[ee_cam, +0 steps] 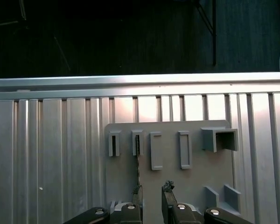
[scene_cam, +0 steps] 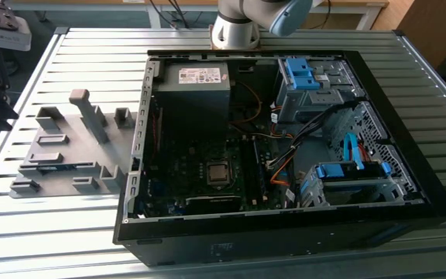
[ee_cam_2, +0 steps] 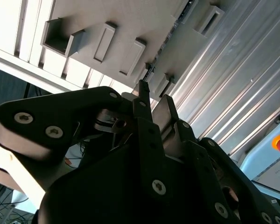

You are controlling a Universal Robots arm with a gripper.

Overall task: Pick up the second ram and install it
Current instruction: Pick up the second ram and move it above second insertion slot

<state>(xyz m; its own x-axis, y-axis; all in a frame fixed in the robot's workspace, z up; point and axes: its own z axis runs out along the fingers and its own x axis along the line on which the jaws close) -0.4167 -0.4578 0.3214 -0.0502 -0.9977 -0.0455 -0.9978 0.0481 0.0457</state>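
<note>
Tool: my tool hangs above the grey fixture plate. Its two fingers are parted by a modest gap and I have nothing in them.
Second ram: the second ram stands on edge in one of the fixture plate's slots and shows as a thin dark line. It runs toward one fingertip, not into the gap.
Contact: that fingertip is well above the stick, not touching it.
Risk, alignment: from this offset, I judge a descent could land a finger on the board's upper edge. That would tilt it in its slot or damage its chips.
Risk, grip: a pinch near one end could let the long stick pivot.
Bench: the slatted metal bench carries the fixture plate.
Case: the open computer case sits just beside the fixture plate, on the exterior view's right.
</note>
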